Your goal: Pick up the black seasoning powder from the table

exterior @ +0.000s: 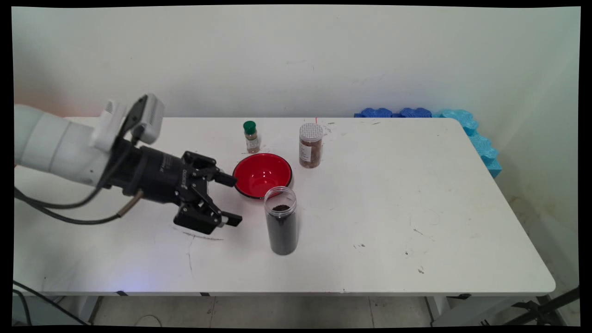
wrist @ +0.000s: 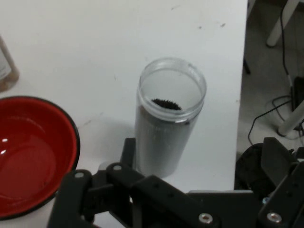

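I have the gripper (exterior: 230, 199) well above the worktop (exterior: 393, 208), toward its left end, pointing right with its 2 fingers spread wide and nothing between them. Just beyond the fingertips stands a clear open-topped jar (exterior: 280, 219) of dark granules, upright near the middle of the worktop, a little toward the near edge; in the hand view the jar (wrist: 167, 118) sits between the fingers, not touched. Just behind it, an empty red bowl (exterior: 262, 175) rests close to the upper finger. Toward the far edge I see 2 more upright containers: a small green-capped bottle (exterior: 251, 136) and a white-lidded jar (exterior: 310, 144) of brown contents.
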Controlling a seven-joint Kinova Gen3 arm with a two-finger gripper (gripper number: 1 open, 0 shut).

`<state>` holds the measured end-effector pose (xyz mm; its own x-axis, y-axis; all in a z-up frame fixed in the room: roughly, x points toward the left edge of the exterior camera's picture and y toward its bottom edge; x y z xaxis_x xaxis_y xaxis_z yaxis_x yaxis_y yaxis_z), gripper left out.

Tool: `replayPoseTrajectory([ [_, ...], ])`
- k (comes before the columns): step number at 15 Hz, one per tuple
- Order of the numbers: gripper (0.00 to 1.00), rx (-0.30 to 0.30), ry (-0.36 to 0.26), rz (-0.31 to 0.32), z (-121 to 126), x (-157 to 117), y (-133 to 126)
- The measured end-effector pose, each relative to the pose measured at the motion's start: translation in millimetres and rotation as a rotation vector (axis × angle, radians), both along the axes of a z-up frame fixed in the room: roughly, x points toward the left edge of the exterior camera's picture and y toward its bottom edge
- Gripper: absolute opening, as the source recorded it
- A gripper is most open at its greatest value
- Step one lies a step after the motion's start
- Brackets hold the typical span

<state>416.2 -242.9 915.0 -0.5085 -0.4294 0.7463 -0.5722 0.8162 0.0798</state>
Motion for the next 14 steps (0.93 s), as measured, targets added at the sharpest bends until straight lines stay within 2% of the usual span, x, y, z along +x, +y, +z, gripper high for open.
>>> replayPoseTrajectory([
  [5,1.0,0.007,-0.028,0.025,-24,-8,-6],
  [9,1.0,0.006,-0.026,0.044,-37,-20,-16],
  [14,1.0,0.0,-0.015,0.038,-49,-35,-24],
])
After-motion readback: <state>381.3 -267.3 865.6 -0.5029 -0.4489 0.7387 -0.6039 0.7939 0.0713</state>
